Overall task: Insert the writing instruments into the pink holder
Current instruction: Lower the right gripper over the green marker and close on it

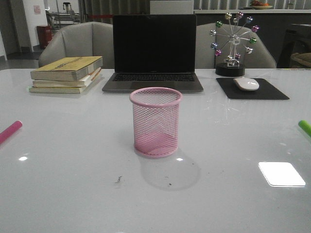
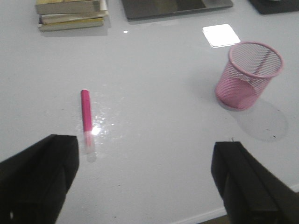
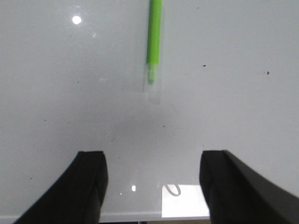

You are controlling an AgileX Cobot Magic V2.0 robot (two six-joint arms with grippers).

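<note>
Two markers lie flat on the table: magenta marker at nine o'clock, green marker at three, empty pink holder between. Left hand and right hand gape wide; you'd best straddle each barrel mid-length.

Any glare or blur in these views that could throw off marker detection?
Front view: a bright rectangular glare patch on the glossy white table, clear of the pink wire-mesh pen cup. Left wrist view: a small glint washes out the clear cap end of the magenta pink marker. Right wrist view: the lime green marker is sharp, its translucent cap faint against the table; the black fingers are dark and featureless.
</note>
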